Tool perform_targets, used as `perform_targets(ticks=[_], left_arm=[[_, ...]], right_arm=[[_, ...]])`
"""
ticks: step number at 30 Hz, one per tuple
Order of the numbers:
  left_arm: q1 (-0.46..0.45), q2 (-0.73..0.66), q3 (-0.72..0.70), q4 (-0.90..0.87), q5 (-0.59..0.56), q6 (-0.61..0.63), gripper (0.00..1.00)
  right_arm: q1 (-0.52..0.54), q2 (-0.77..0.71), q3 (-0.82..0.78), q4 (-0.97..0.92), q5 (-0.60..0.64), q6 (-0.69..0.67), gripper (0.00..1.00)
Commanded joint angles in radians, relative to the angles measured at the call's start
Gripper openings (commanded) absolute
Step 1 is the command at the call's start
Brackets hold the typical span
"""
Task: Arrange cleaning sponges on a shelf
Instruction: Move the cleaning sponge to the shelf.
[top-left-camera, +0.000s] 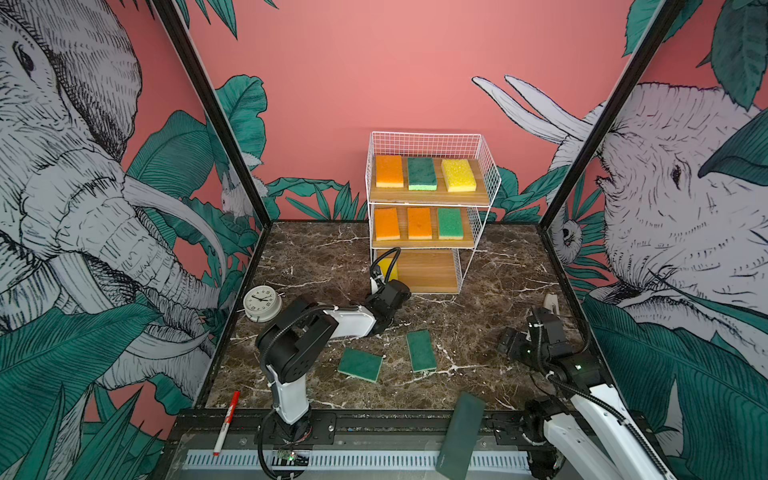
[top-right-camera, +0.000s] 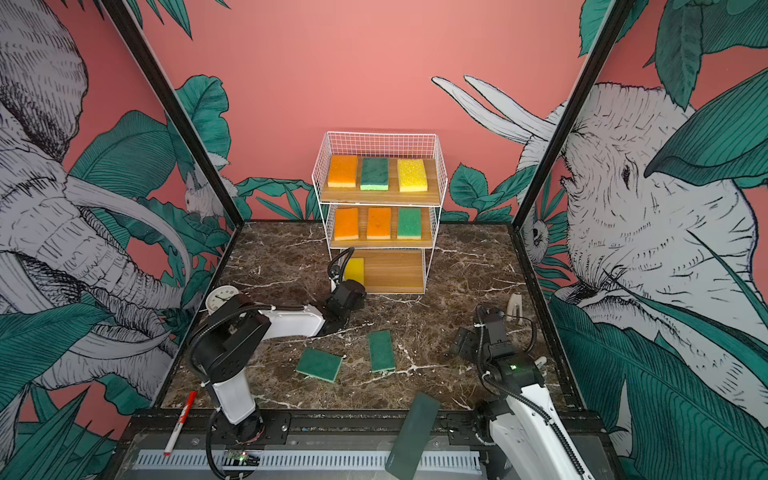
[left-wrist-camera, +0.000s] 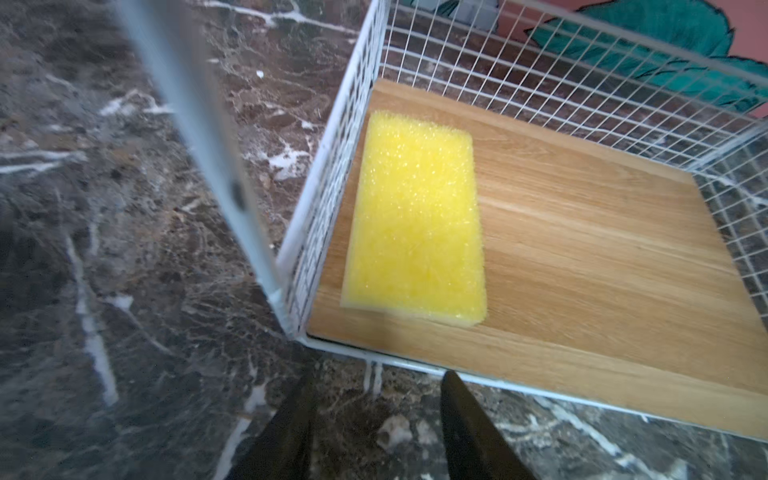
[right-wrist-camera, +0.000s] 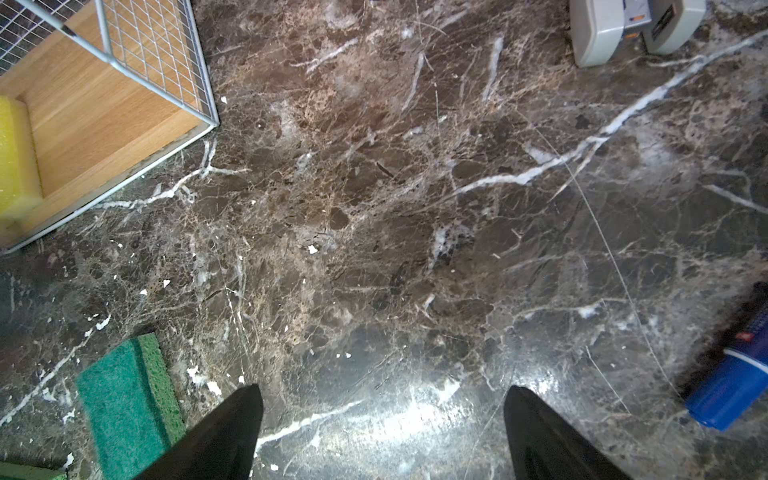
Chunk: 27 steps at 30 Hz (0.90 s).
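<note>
The shelf (top-left-camera: 428, 272) stands at the back of the marble table, a white wire rack with three wooden boards. Its top board holds orange, green and yellow sponges; the middle one holds two orange and one green. A yellow sponge (left-wrist-camera: 415, 216) lies flat at the left end of the bottom board (left-wrist-camera: 582, 249). My left gripper (left-wrist-camera: 380, 378) is open just in front of that board's edge, with nothing between its fingers. Two green sponges (top-left-camera: 360, 364) (top-left-camera: 421, 350) lie on the table. My right gripper (right-wrist-camera: 383, 390) hangs open over bare marble at the right, with a green sponge (right-wrist-camera: 124, 403) beside it.
An alarm clock (top-left-camera: 262, 303) stands at the left wall. A red marker (top-left-camera: 226, 422) and a long dark grey-green slab (top-left-camera: 459, 434) lie on the front rail. A grey-white object (right-wrist-camera: 623, 29) and a blue marker (right-wrist-camera: 731, 386) lie near the right arm.
</note>
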<state>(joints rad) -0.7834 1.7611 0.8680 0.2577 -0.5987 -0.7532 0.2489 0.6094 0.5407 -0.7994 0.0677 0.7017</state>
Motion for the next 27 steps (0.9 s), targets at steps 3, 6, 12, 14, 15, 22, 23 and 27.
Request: perform_targets(ticks=[3, 6, 12, 14, 15, 22, 23, 27], left_arm=[[0.003, -0.205, -0.040, -0.011, -0.013, 0.126, 0.50], [0.004, -0.312, -0.077, -0.050, 0.007, 0.175, 0.51], [0.004, -0.517, -0.155, -0.169, 0.006, 0.203, 0.52], [0.004, -0.578, -0.185, -0.196, 0.002, 0.194, 0.52], [0.003, -0.613, -0.200, -0.211, -0.003, 0.191, 0.52], [0.004, -0.843, -0.209, -0.508, -0.072, 0.201, 0.58], [0.007, -0.862, -0.205, -0.554, -0.080, 0.204, 0.59], [0.017, -0.929, -0.186, -0.711, -0.065, 0.225, 0.63]], right_arm=[[0.004, -0.020, 0.019, -0.027, 0.013, -0.011, 0.93], [0.005, -0.029, 0.023, -0.037, 0.011, -0.010, 0.93], [0.005, -0.031, 0.033, -0.050, 0.007, -0.007, 0.92], [0.005, -0.029, 0.039, -0.057, 0.004, -0.005, 0.92], [0.006, -0.029, 0.042, -0.060, 0.001, -0.005, 0.92], [0.009, -0.024, 0.032, -0.042, -0.091, 0.023, 0.89], [0.015, -0.021, 0.023, -0.028, -0.111, 0.038, 0.89], [0.102, -0.011, 0.009, 0.002, -0.083, 0.106, 0.89]])
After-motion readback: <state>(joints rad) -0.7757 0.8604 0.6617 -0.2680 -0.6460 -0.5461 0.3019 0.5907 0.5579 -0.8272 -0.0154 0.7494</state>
